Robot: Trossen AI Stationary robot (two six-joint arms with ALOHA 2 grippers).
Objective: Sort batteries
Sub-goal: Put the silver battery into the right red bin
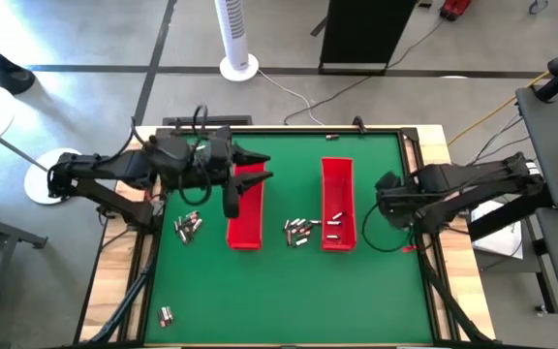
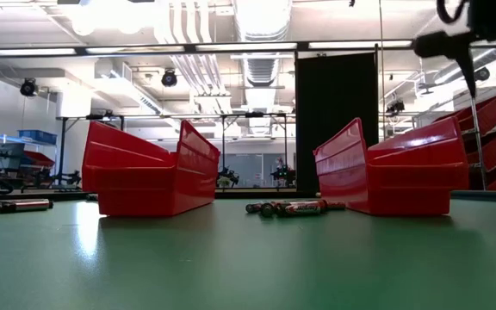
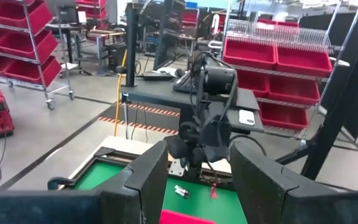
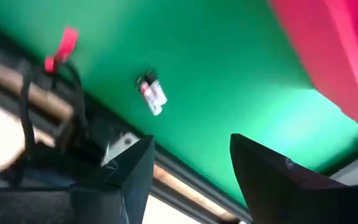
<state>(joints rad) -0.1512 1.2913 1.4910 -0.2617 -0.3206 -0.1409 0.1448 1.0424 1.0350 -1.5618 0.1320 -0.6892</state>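
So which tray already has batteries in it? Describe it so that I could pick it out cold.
On the green table two long red trays lie parallel. Take the right-hand tray, nearest the right gripper, with a loose cluster of batteries on the mat beside it. Unlike the left tray beneath the left gripper, it shows a few silvery batteries inside.

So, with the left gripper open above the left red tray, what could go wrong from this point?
1. The left gripper hangs open over the left red tray holding nothing; lowering there might knock the tray's rim.
2. The loose batteries lie tightly bunched between the trays, so a pinch may take two or scatter them.
3. A battery pair lies near the mat's front edge and could be overlooked.
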